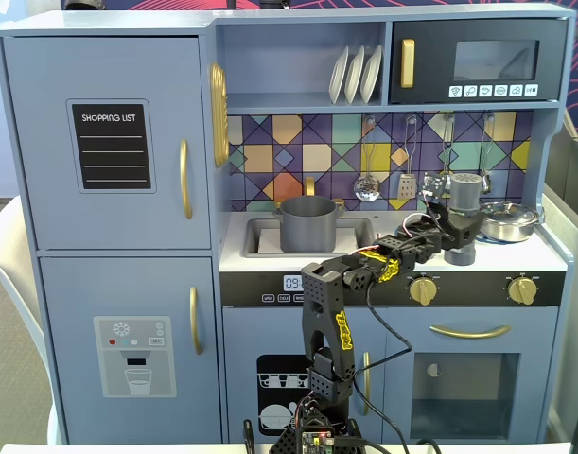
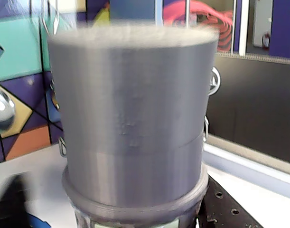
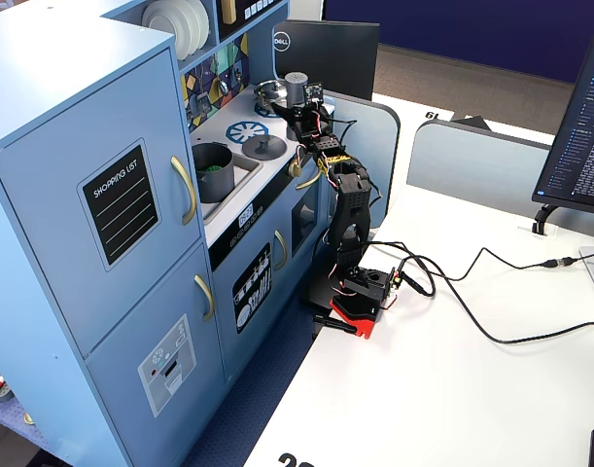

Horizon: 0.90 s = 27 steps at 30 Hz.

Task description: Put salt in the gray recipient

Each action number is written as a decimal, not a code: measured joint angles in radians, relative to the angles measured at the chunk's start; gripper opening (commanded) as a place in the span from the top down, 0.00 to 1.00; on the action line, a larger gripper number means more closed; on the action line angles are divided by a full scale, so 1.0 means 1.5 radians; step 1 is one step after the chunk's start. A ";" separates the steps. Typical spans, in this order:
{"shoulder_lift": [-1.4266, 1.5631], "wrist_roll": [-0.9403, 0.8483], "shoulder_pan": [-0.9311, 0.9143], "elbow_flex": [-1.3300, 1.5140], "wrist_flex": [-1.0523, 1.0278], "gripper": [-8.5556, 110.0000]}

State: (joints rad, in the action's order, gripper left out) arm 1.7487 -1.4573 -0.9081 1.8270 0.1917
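The salt (image 1: 464, 192) is a tall gray shaker, upright at the right end of the toy kitchen counter. My gripper (image 1: 459, 225) is open around its lower part. In the wrist view the salt (image 2: 133, 118) fills the frame, with a sliver of pale green label at the bottom, and my gripper (image 2: 135, 219) has dark fingers (image 2: 225, 209) on either side of it. The gray recipient (image 1: 308, 223) is a dark-gray pot standing in the sink, well to the left of the gripper. From the side, the salt (image 3: 296, 87) and gripper (image 3: 302, 105) are far beyond the pot (image 3: 213, 165), which has something green inside.
A shiny steel pan (image 1: 509, 220) sits on the counter right of the gripper. A flat gray lid with a knob (image 3: 262, 146) lies on the stovetop between gripper and pot. Utensils (image 1: 368, 184) hang on the tiled back wall. A microwave shelf (image 1: 464, 106) overhangs the counter.
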 measured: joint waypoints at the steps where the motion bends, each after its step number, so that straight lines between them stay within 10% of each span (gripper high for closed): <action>1: 0.009 0.002 -0.003 0.000 -0.009 0.52; 10: 0.333 -0.142 -0.032 0.133 -0.371 0.93; 19: 0.698 -0.122 0.307 0.145 -1.003 0.93; 27: 0.856 -0.051 0.557 0.431 -1.060 0.93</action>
State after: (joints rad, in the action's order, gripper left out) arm 3.0327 -1.5340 -0.0721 2.4728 -1.3990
